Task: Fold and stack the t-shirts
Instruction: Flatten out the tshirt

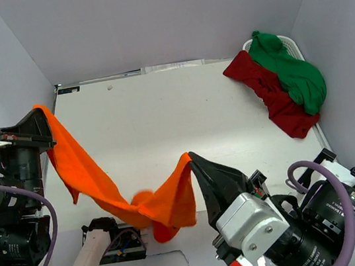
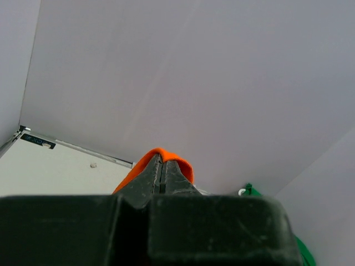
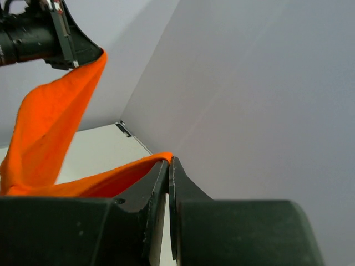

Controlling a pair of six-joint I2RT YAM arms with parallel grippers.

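Gripper R (image 1: 191, 155): nearest the camera, raised over the front of the table (image 1: 161, 115); jaws pinched tight on one edge of the orange shirt (image 1: 98, 181), w/ a tip of cloth showing above the black fingers (image 3: 150, 194) in its wrist view.
Orange shirt: strung betw. both arms, not folded; sags in a deep swag at centre-left, w/ a loose flap hanging below gripper R. Cannot tell whether the lowest folds touch the table.
Gripper L (image 1: 39, 112): further back on the left side, held high; jaws clamped on the shirt's other edge, an orange fold curling over the tips in its wrist view.
Table: white top, lying beneath the hanging cloth.
Dark red shirt (image 1: 272, 95): far right corner, a crumpled heap, well apart from the orange one.
Green shirt (image 1: 296, 75): bunched on top of the dark red shirt, its far end over a white rim (image 1: 295, 44) at the corner.
Walls (image 1: 147, 17): plain pale grey, closing in the back and both sides.
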